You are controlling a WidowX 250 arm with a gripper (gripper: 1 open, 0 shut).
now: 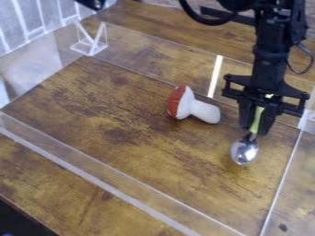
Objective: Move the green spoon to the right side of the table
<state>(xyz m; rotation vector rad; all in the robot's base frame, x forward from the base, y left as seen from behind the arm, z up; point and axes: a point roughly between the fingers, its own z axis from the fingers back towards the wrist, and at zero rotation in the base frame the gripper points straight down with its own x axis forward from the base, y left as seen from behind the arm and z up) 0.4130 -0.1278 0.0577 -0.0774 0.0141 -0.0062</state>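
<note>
The green spoon [251,134] hangs nearly upright at the right side of the table [99,101], its yellow-green handle pinched between the black fingers of my gripper [257,112]. Its silver bowl [246,152] points down and sits at or just above the wood; I cannot tell whether it touches. The gripper points straight down and is shut on the handle. The upper end of the handle is hidden between the fingers.
A toy mushroom [192,105] with a red-brown cap lies on its side just left of the spoon. Clear acrylic walls [278,198] edge the tabletop, close to the spoon on the right. A clear stand [87,39] sits at the far left corner.
</note>
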